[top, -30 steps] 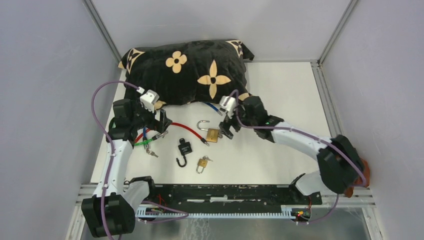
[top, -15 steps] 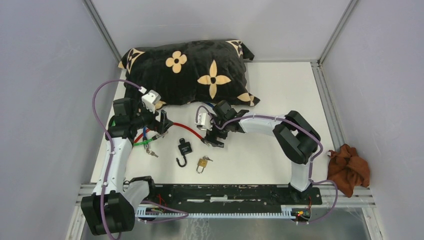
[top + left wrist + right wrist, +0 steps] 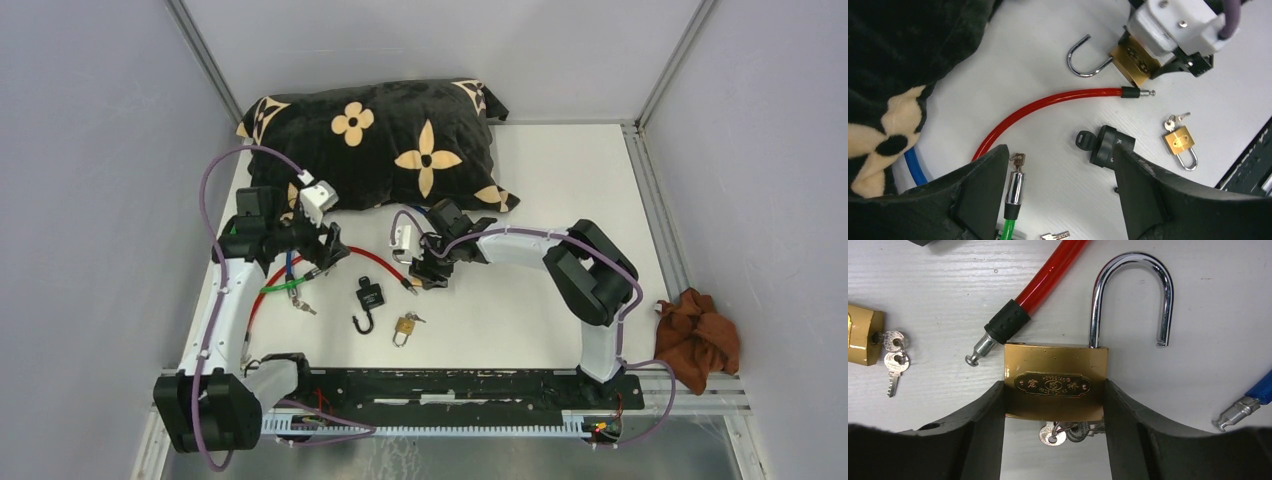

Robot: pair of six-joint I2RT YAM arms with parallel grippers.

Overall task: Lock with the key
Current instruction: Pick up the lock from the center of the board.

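Two white arms (image 3: 225, 310) with black joints (image 3: 590, 285) and purple cables (image 3: 207, 180).
The left tool (image 3: 327, 248) and right tool (image 3: 430, 273) are matte black with broad fingers (image 3: 983, 435); a white screwed camera block (image 3: 1173, 22) sits just behind each.

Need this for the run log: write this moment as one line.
right gripper: closed on big padlock | shackle: open | keys: at its base | left gripper: open, empty

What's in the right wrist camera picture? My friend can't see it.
A big brass padlock, its silver loop open, sits between the two black fingers of the tool, with keys at its bottom. The tip of a red cable lies near its top left corner.
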